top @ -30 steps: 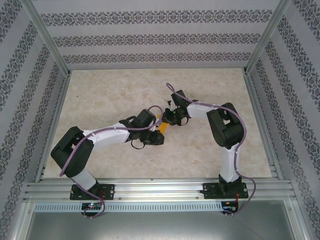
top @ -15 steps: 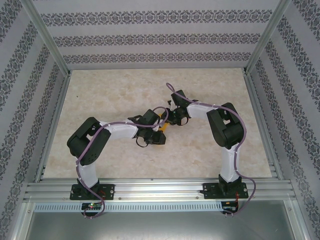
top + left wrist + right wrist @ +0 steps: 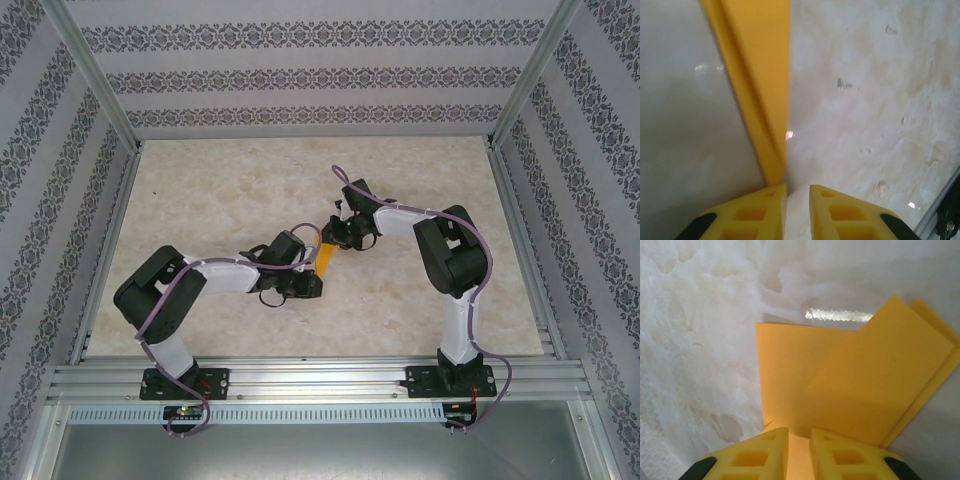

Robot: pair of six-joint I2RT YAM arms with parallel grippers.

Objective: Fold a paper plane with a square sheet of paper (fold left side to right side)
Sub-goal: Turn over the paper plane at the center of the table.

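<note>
- Top: folded orange paper (image 3: pixel 325 260) at mid-desk (image 3: pixel 200 180), between left hand (image 3: pixel 312 278) and right hand (image 3: pixel 338 238), both close against it.
- Left wrist: left hand (image 3: pixel 798 187) nearly closed, slim gap; paper's (image 3: pixel 760 75) creased end meeting one fingertip; hold impossible to tell.
- Right wrist: right hand (image 3: pixel 799 431) part open over paper's (image 3: pixel 840 380) near edge.

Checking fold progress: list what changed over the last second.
The left arm swung its elbow inward, then back out, its wrist ending slightly left in the top view, uncovering more of the orange paper. The right arm stayed put.
</note>
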